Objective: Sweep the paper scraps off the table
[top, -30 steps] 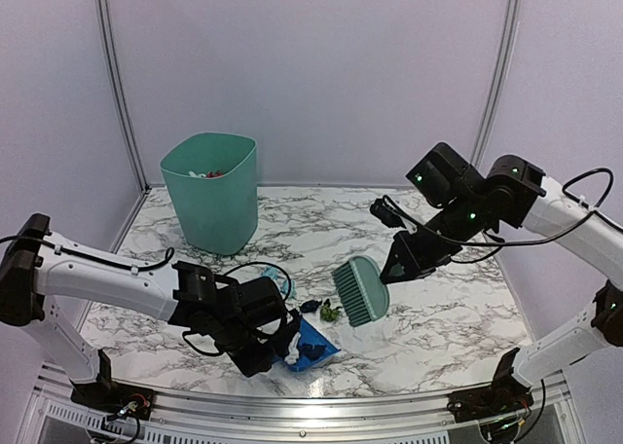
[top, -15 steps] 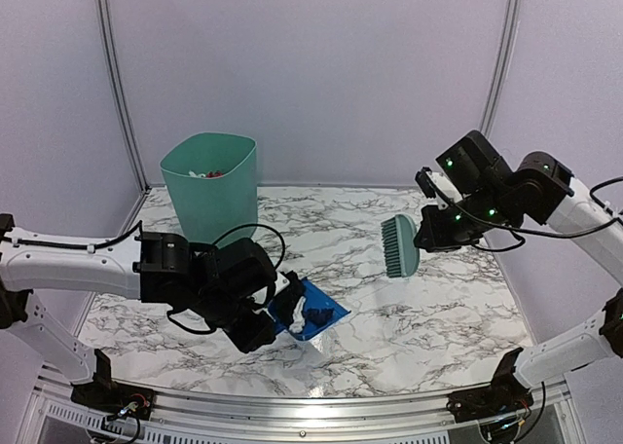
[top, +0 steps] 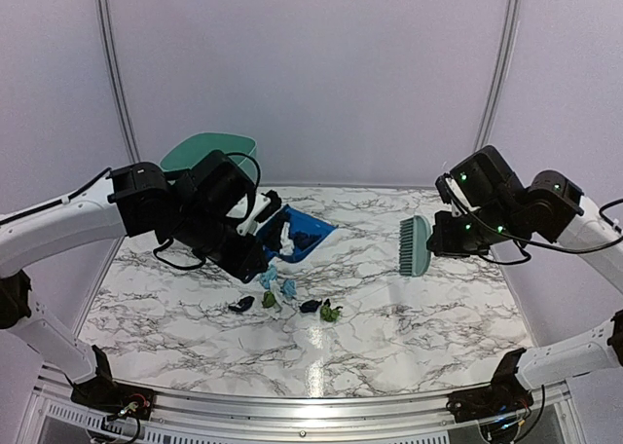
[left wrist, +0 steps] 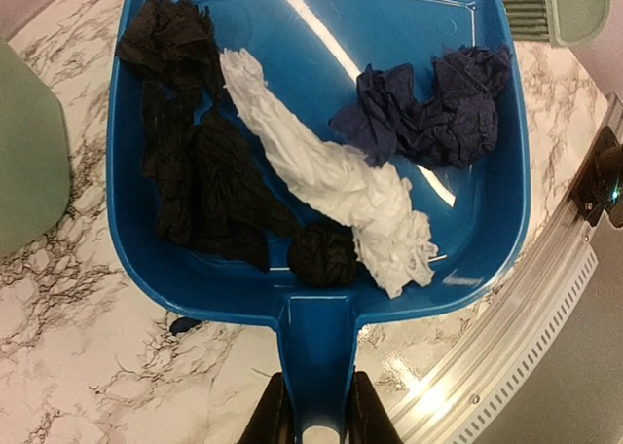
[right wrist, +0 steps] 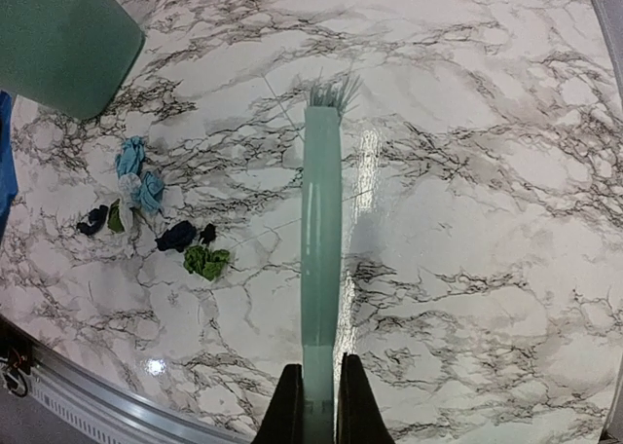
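Note:
My left gripper [top: 251,252] is shut on the handle of the blue dustpan [top: 313,232] and holds it in the air over the table's [top: 428,317] back left. In the left wrist view, the gripper [left wrist: 313,412] clamps the handle and the dustpan [left wrist: 292,35] carries black [left wrist: 185,171], white [left wrist: 331,176] and dark blue [left wrist: 428,113] paper wads. Several paper scraps [top: 288,290] lie on the table below, also seen in the right wrist view [right wrist: 148,191]. My right gripper [right wrist: 318,405] is shut on the mint-green brush [right wrist: 320,240] and holds it above the table's right side [top: 417,245].
The green bin [top: 185,156] stands at the back left, partly hidden by my left arm; its corner shows in the right wrist view [right wrist: 63,35]. A metal rail [top: 292,405] runs along the near edge. One dark scrap [left wrist: 183,323] shows under the dustpan.
My left arm has lifted the dustpan off the table and carried it back toward the bin. Scraps now show on the table below. My right arm raised the brush slightly rightward.

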